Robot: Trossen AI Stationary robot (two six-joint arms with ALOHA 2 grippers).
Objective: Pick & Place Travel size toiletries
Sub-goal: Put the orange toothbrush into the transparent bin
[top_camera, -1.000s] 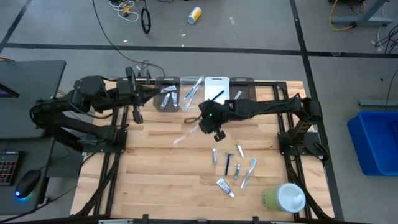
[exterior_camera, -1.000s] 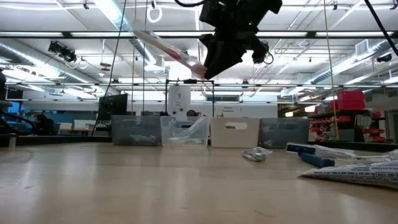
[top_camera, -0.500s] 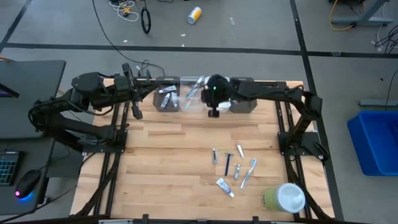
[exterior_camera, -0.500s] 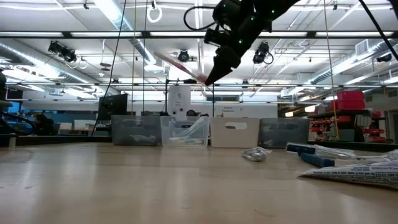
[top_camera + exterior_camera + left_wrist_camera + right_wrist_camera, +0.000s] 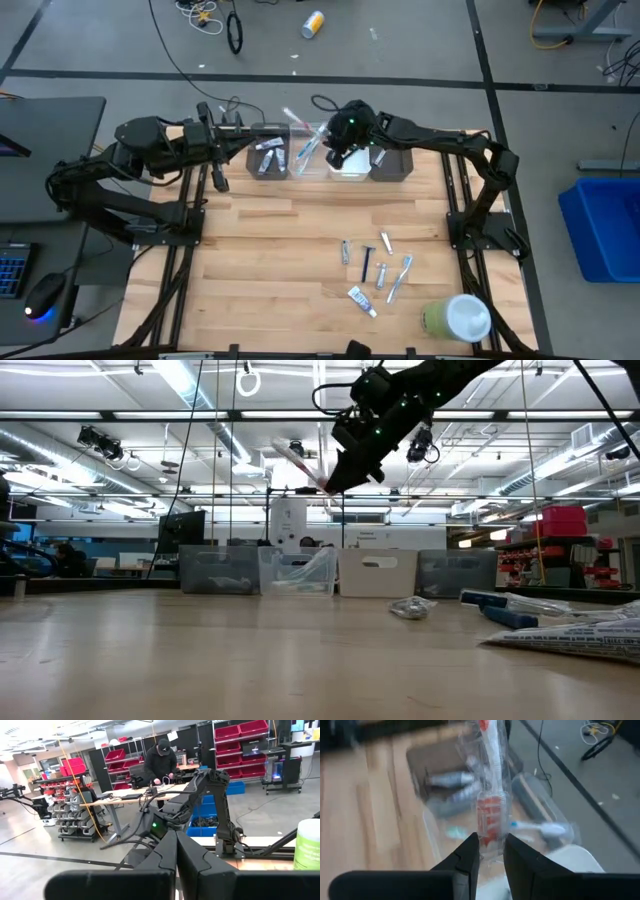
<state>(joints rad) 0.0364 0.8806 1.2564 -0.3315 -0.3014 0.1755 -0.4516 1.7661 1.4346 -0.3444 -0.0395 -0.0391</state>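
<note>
Wrapped red-and-white toothbrush (image 5: 489,795) pinched at one end by right gripper (image 5: 491,851), sticking out past its fingertips above the clear bins (image 5: 305,160) at table's (image 5: 280,260) far edge; left gripper (image 5: 176,850) closed, empty.

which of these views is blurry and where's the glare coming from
Right wrist view: the table and bins smear with motion blur, while the red-and-white wrapped toothbrush in the right gripper stays fairly sharp. Low view: bright ceiling strip lights glare, leaving the arm a dark silhouette. High view: even light, soft shadows.
</note>
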